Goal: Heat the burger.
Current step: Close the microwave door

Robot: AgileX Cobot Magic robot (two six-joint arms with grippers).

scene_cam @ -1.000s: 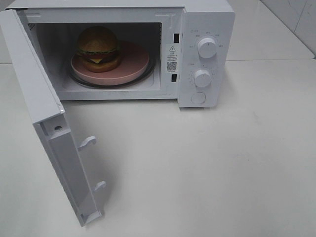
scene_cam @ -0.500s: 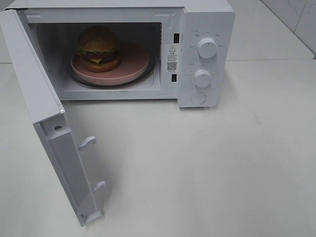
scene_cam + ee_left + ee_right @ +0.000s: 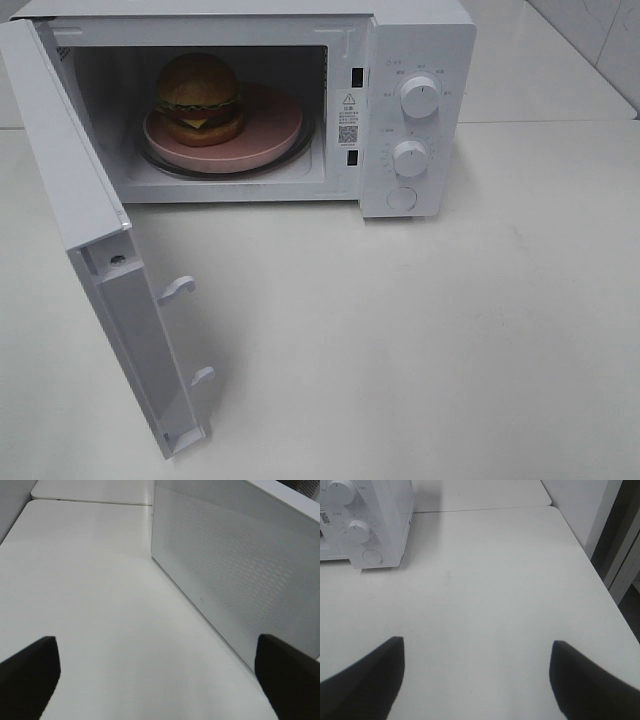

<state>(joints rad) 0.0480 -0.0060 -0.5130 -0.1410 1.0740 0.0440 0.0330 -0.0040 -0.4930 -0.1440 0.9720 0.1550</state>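
Observation:
The burger (image 3: 198,97), with a brown bun, green lettuce and yellow cheese, sits on a pink plate (image 3: 270,125) inside the white microwave (image 3: 415,40). The microwave door (image 3: 95,250) stands swung wide open toward the front left. Neither arm shows in the exterior high view. In the left wrist view my left gripper (image 3: 157,680) is open and empty over bare table, beside the perforated outer face of the door (image 3: 235,570). My right gripper (image 3: 476,680) is open and empty too, over the table off to the right of the microwave's control panel (image 3: 362,530).
Two round knobs (image 3: 419,97) and a round button (image 3: 401,198) sit on the microwave's right panel. The white table (image 3: 420,340) spreads in front of it. Its right edge (image 3: 592,565) shows in the right wrist view, with dark floor beyond.

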